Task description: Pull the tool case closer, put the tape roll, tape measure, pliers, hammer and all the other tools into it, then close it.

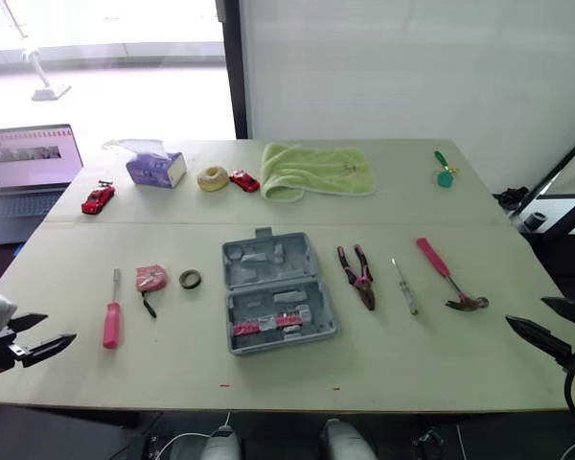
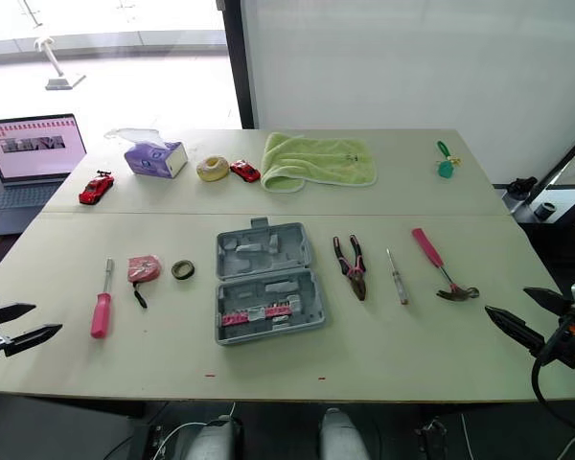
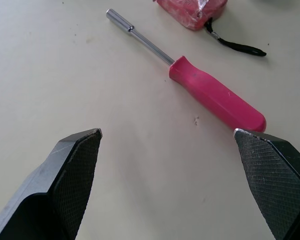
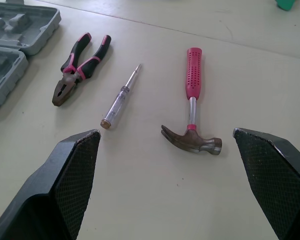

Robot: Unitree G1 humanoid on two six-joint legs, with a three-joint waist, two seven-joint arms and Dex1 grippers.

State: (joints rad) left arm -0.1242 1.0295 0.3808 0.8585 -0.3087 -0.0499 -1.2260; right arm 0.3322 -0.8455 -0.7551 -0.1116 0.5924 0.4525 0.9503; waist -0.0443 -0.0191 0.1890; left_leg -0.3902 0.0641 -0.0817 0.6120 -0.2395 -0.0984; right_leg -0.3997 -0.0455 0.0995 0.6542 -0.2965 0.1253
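Pink hammer (image 1: 446, 274) near right claw (image 1: 525, 311)

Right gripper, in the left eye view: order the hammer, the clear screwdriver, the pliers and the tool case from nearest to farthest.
From the right gripper:
1. hammer, farthest right of the tools.
2. clear screwdriver, just left of the hammer.
3. pliers, further left again.
4. tool case, lying open in the middle.

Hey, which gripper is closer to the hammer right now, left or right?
Right. The right gripper hovers open just right of the hammer; the left gripper is far off on the other side, by the pink-handled driver.
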